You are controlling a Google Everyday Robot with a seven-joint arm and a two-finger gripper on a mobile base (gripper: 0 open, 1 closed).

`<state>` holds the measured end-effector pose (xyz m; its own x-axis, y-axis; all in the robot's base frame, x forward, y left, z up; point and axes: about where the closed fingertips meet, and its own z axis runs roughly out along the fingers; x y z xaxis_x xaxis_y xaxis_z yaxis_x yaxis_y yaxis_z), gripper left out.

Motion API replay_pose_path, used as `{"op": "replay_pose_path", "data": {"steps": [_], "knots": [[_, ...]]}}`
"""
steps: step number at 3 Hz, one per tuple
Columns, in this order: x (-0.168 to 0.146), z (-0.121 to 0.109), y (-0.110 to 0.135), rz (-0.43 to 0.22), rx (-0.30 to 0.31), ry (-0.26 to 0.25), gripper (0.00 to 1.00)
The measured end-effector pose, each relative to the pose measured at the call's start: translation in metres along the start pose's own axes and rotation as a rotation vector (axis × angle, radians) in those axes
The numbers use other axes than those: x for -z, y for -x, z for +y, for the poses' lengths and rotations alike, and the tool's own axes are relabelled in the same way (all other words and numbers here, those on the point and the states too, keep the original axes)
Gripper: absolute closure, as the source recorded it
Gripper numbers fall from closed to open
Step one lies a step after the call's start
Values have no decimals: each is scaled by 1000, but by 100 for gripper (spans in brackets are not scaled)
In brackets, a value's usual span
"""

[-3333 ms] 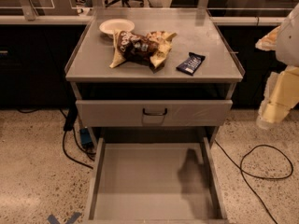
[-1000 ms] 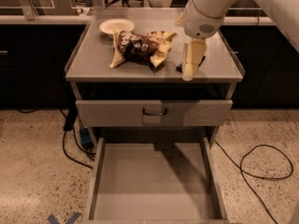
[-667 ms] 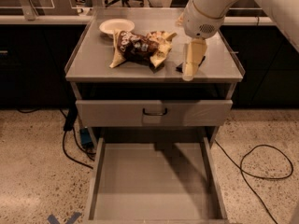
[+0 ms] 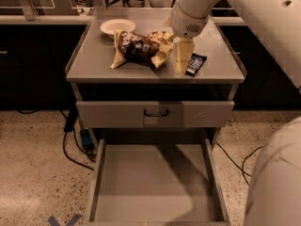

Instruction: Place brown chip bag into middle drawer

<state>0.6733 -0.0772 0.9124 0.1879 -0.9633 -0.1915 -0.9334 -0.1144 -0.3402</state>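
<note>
The brown chip bag (image 4: 139,48), crumpled dark brown and pale yellow with white lettering, lies on the cabinet top (image 4: 94,62) left of centre. My gripper (image 4: 182,60) hangs from the white arm just right of the bag, pointing down, its tip well above the cabinet top. It stands between the bag and a small dark-blue snack bar wrapper (image 4: 196,64). The middle drawer (image 4: 155,182) is pulled out wide below, its grey floor bare.
A white bowl (image 4: 117,26) sits at the back left of the cabinet top. A closed grey drawer front with a dark handle (image 4: 156,113) is above the open drawer. Cables (image 4: 70,145) lie on the floor to the left.
The arm swung in from the right over the cabinet top and the gripper has shifted a little left, closer to the bag. The bag, bowl and wrapper have not moved.
</note>
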Motion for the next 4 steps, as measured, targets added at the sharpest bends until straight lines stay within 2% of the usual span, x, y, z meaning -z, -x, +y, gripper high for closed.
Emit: {"op": "replay_pose_path", "data": {"steps": [1,3,4], "knots": [[-17,-21,-2,17,17,12,0],[-53,-53,-6,53,13,58,0],[-69,-68,1,54,21,57,0]]}}
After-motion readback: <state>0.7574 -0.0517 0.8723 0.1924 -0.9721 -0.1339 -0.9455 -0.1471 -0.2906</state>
